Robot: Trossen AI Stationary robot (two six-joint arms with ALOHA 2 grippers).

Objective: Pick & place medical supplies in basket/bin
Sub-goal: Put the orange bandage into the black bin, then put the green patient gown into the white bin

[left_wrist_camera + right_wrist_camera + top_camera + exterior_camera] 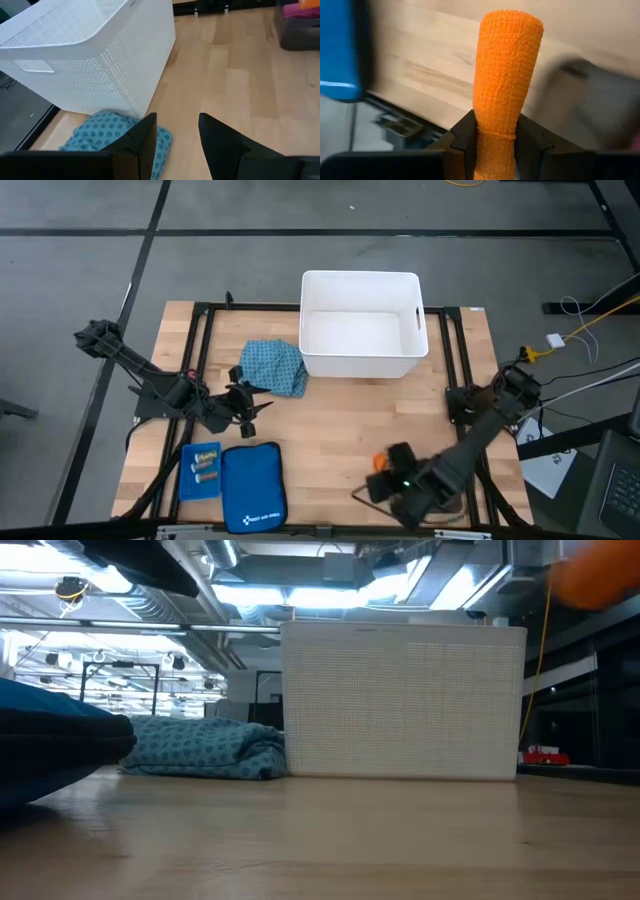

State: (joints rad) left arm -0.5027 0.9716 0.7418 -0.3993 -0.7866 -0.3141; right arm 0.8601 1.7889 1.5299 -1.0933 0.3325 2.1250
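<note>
Wooden table (340, 420) on grey floor, white bin (360, 325), left gripper (177, 132) jaws apart, right gripper (492, 132) clamping orange cylinder (505, 75)

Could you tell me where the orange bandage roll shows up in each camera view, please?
High view: orange roll near the front edge, at the right tool.
Low view: orange blur, top right corner.
Left wrist view: orange sliver, top right.
Right wrist view: centre, clamped.
Shared landmark: white bin.

A grey floor (250, 210) crossed by dark lines surrounds the wooden table (340, 430). Beyond the table's far edge, bright ceiling lights (250, 590) and silver ducts (180, 615) run overhead. Right of the table lie yellow cables (590, 320)
</note>
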